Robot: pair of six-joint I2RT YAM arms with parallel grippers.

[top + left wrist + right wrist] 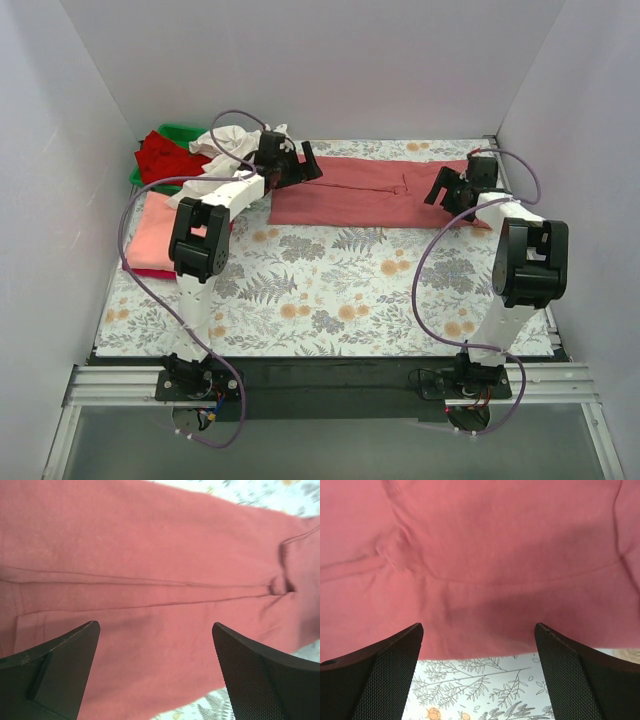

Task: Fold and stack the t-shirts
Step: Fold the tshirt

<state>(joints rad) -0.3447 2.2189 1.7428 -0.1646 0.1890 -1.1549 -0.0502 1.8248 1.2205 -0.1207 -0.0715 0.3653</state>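
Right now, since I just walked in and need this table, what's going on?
Two arms are working on a dusty-rose t-shirt lying as a long folded strip far back on the table. The left gripper and right gripper are open over its two ends, holding nothing. A salmon-pink shirt lies folded at the left; a red shirt and a white shirt are heaped at the green bin.

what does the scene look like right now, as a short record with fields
left gripper: open, over the left end of the dusty-rose shirt
right gripper: open, over that shirt's right end, at its near edge
dusty-rose shirt: lying in a long band across the far side of the table
salmon-pink shirt: folded, at the table's left edge
red shirt: in the green bin
cream-white shirt: crumpled, at the bin's right side
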